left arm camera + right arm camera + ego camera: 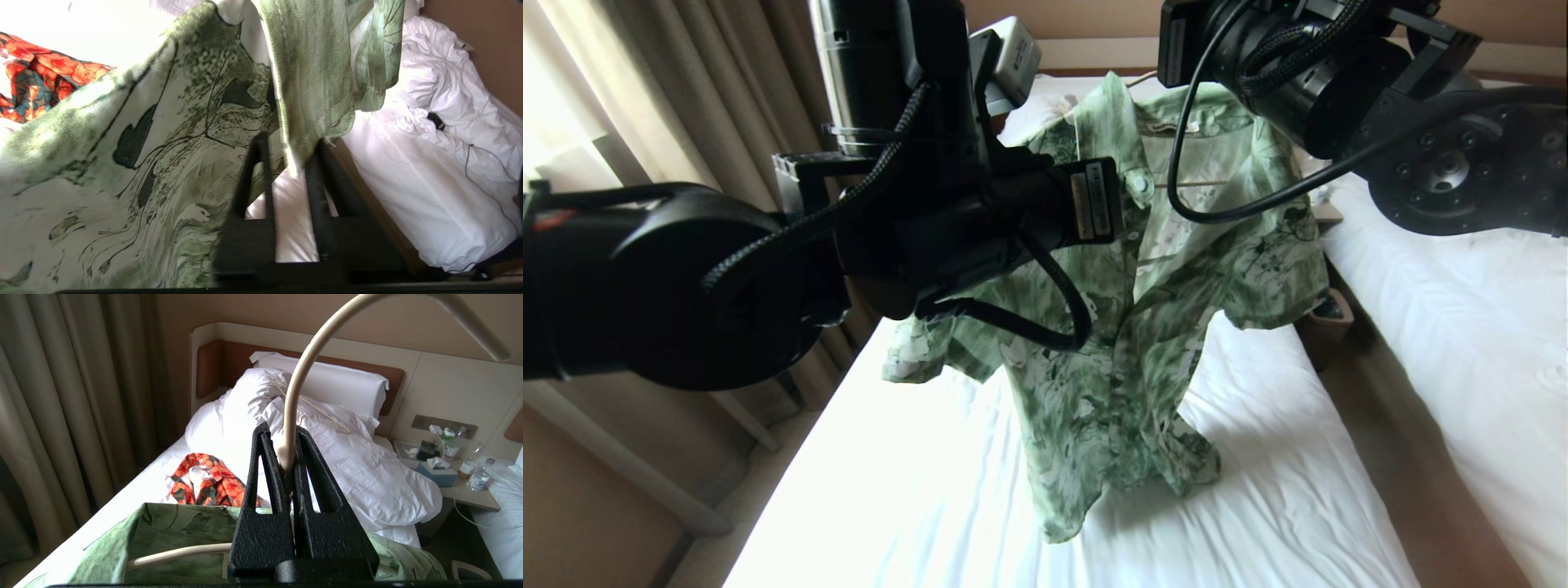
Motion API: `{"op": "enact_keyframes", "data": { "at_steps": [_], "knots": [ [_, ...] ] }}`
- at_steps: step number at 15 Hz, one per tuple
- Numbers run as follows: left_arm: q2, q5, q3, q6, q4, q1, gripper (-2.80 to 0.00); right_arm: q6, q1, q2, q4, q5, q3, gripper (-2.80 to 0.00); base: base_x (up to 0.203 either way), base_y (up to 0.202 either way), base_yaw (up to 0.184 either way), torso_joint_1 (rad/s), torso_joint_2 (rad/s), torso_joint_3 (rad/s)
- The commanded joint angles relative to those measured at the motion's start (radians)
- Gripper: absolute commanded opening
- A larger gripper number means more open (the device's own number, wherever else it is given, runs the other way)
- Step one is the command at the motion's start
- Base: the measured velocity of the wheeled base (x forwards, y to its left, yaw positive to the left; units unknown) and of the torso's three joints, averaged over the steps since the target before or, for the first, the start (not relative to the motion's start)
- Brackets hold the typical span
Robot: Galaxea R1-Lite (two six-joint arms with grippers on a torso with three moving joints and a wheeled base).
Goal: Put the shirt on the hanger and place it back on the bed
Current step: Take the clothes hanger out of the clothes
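Progress first: you have the green floral short-sleeved shirt (1143, 327) draped on the thin cream-coloured hanger (298, 388), so the hanging step looks largely done, though you cannot see whether both shoulders sit squarely on the hanger's ends. What is left, as I judge it, is to free the cloth and lay shirt and hanger down on the white-sheeted bed (915, 506).

Nearest you, the left gripper (290, 171) has its two black fingers (257, 175) a little apart with a fold of the shirt's front edge hanging between them; whether they pinch that fold or are letting it go, you cannot tell. Just beyond, the right gripper (286, 465) is clamped tight on the base of the hanger's hook and carries the whole load above the mattress.

The shirt hangs with its long axis roughly vertical, collar up by the right gripper, open front facing you; its hem hangs free just above the sheet. The hook arches upward from the grip, and the hanger's bar runs across inside the shoulders.

Farther up the bed lies an orange-and-dark patterned garment (208, 482), then the crumpled white duvet (359, 465), pillows and brown headboard (212, 367).
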Motion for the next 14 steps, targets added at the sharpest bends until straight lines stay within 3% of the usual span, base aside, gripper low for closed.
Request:
{"op": "enact_keyframes", "data": {
  "at_steps": [1,7,14],
  "knots": [
    [-0.001,0.007,-0.007,-0.003,-0.002,0.0,0.0,-0.004,-0.004,-0.001,-0.003,-0.002,0.0,-2.8,0.0,0.0,0.0,0.0,0.0,0.0],
    [-0.023,0.031,0.031,-0.002,-0.078,-0.049,0.0,-0.004,-0.009,0.008,-0.001,-0.002,0.0,-2.8,0.0,0.0,0.0,0.0,0.0,0.0],
    [0.01,0.022,-0.007,0.002,-0.105,-0.008,0.0,-0.004,-0.007,-0.001,-0.003,-0.002,0.0,-2.8,0.0,0.0,0.0,0.0,0.0,0.0]
  ]
}}
